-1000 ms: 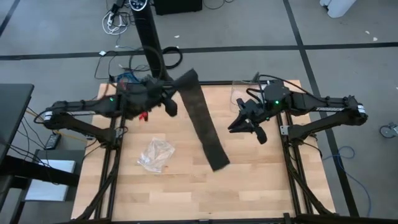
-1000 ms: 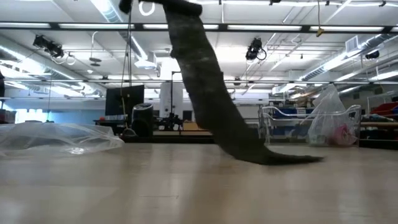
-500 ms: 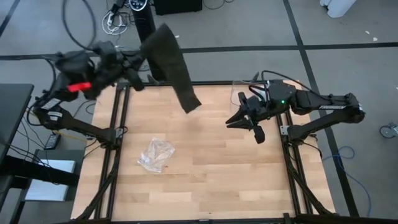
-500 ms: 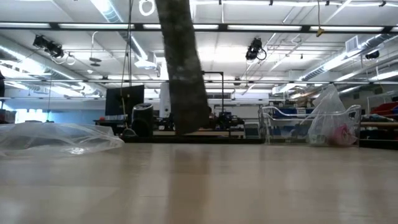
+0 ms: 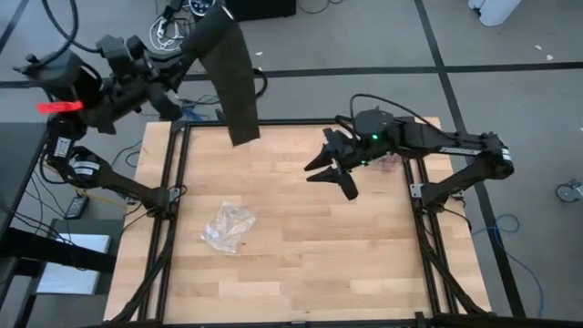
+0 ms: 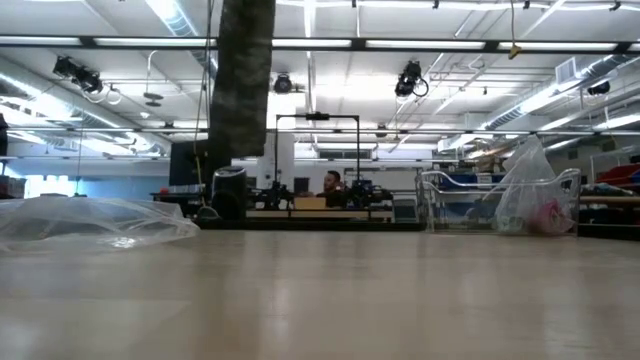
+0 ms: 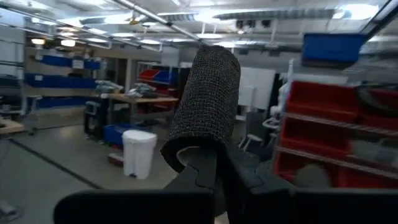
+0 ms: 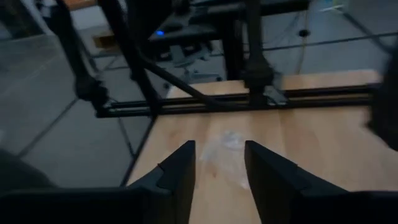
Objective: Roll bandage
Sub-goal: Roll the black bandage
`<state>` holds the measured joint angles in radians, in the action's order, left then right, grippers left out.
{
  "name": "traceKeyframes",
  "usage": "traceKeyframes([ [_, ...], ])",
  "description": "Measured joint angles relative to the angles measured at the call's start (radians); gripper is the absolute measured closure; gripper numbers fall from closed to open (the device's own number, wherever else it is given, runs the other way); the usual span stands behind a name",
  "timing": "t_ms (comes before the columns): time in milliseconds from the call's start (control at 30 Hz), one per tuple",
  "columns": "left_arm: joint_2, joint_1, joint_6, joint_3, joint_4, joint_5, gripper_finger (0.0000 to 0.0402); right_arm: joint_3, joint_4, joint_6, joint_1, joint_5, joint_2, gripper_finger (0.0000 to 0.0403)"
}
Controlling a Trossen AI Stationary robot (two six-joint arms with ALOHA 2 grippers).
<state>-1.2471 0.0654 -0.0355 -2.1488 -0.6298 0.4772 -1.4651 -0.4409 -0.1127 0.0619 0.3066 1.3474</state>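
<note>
Lifted clear of the surface point(image 5: 301, 264) since a second ago, when its lower end still trailed on the wood, the bandage point(image 5: 230, 77) is now carried high and off toward the far left corner, its free end dangling just over the far edge. It is held by the left gripper point(image 5: 187, 56), raised well above and beyond the left side of the surface; in the left wrist view the dark mesh fabric is seen draped over and pinched between the narrow-set jaws, so the grip is judged to be on one end of the strip. In the low view the bandage hangs as a straight vertical band that touches nothing, which suggests it is being let out to hang flat and untwisted before rolling is begun. The right gripper point(image 5: 330, 168) has been brought inward over the middle of the far half of the surface, and its jaws, seen parted and empty in the right wrist view, have been widened since the earlier frame; it is judged to be readied to take the loose end. A crumpled clear plastic bag point(image 5: 228, 226) is left lying on the near left part of the surface, well apart from both grippers.
</note>
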Motion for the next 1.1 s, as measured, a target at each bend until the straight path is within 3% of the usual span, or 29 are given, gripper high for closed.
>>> traceKeyframes([
  [267, -0.056, 0.000, -0.023, -0.153, -0.054, -0.082, 0.0389, 0.040, 0.015, 0.009, 0.118, 0.056, 0.062, 0.0233],
  [400, -0.070, 0.000, -0.025, -0.195, -0.069, -0.111, 0.0389, 0.098, 0.108, -0.001, 0.200, 0.089, 0.078, 0.0231],
  [600, -0.069, 0.000, -0.054, -0.202, -0.074, -0.133, 0.0389, 0.138, 0.253, -0.013, 0.306, 0.159, 0.135, 0.0230],
  [767, -0.078, 0.000, -0.082, -0.201, -0.085, -0.164, 0.0389, 0.138, 0.367, -0.015, 0.350, 0.283, 0.212, 0.0230],
  [1100, -0.083, -0.001, -0.160, -0.201, -0.151, -0.234, 0.0389, 0.138, 0.370, -0.024, 0.374, 0.361, 0.244, 0.0230],
])
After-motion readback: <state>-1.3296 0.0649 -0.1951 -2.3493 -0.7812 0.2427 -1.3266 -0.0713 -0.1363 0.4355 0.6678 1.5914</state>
